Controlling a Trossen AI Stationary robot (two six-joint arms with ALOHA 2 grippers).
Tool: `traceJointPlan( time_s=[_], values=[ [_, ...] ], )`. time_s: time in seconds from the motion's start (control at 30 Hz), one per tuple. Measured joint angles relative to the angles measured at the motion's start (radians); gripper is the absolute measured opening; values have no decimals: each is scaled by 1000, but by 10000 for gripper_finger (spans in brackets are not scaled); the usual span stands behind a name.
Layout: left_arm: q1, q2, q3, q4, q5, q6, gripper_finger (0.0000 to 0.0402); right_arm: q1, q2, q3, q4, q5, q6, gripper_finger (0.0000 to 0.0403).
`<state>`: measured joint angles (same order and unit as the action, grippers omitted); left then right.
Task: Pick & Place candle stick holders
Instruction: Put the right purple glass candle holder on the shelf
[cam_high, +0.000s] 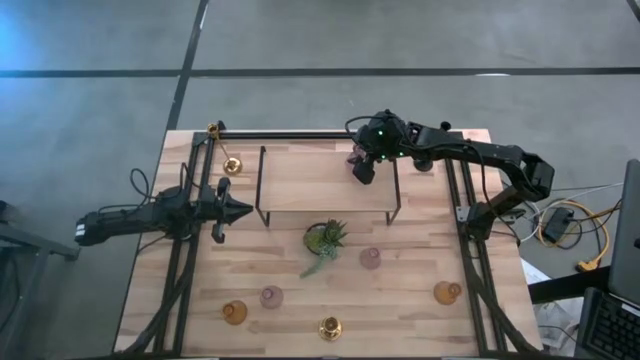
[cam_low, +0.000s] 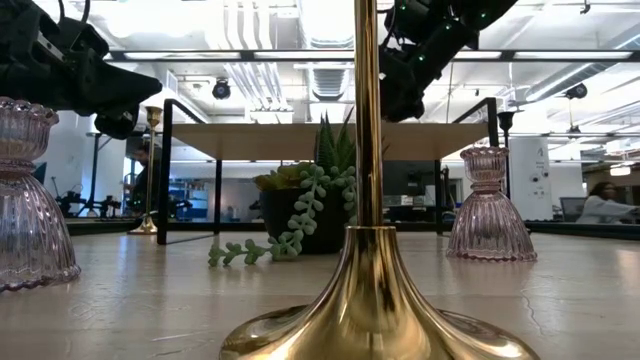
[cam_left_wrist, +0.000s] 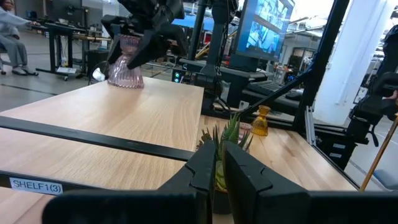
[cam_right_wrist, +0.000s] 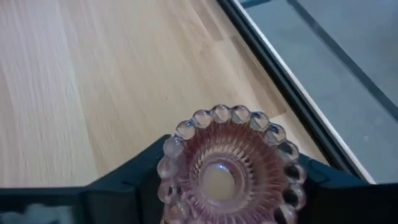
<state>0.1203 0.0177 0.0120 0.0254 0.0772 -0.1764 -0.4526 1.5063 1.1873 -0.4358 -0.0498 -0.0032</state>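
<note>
A pale pink glass candle stick holder (cam_left_wrist: 125, 67) stands upright on its base on the wooden shelf (cam_high: 320, 180), near the shelf's far right corner. My right gripper (cam_left_wrist: 134, 46) slants down over it, open, one finger on either side of its beaded top (cam_right_wrist: 227, 165); I cannot see the fingers touching it. My left gripper (cam_high: 240, 210) is shut and level at the table's left, holding nothing. Standing on the table are two more pink holders (cam_high: 371, 258) (cam_high: 270, 296), two amber ones (cam_high: 234, 312) (cam_high: 447, 292) and two brass ones (cam_high: 330, 327) (cam_high: 232, 165).
A small green potted plant (cam_high: 325, 240) stands in front of the shelf at the table's middle. The shelf's black legs (cam_high: 262, 190) and the black frame rails (cam_high: 470, 230) run along the table's sides. A slim dark holder (cam_low: 505, 125) stands at the back right.
</note>
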Motion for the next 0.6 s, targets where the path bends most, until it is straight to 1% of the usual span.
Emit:
traceJointPlan(
  time_s=[0.13,0.27,0.4,0.6],
  values=[
    [0,0,0,0,0,0,35,0,-8,0,-4,0,-1,260],
    [0,0,0,0,0,0,35,1,-29,0,-2,-1,-5,272],
    [0,0,0,0,0,0,35,1,-65,0,2,-2,-20,274],
    [0,0,0,0,0,0,35,2,-146,1,40,-3,-59,260]
  ],
)
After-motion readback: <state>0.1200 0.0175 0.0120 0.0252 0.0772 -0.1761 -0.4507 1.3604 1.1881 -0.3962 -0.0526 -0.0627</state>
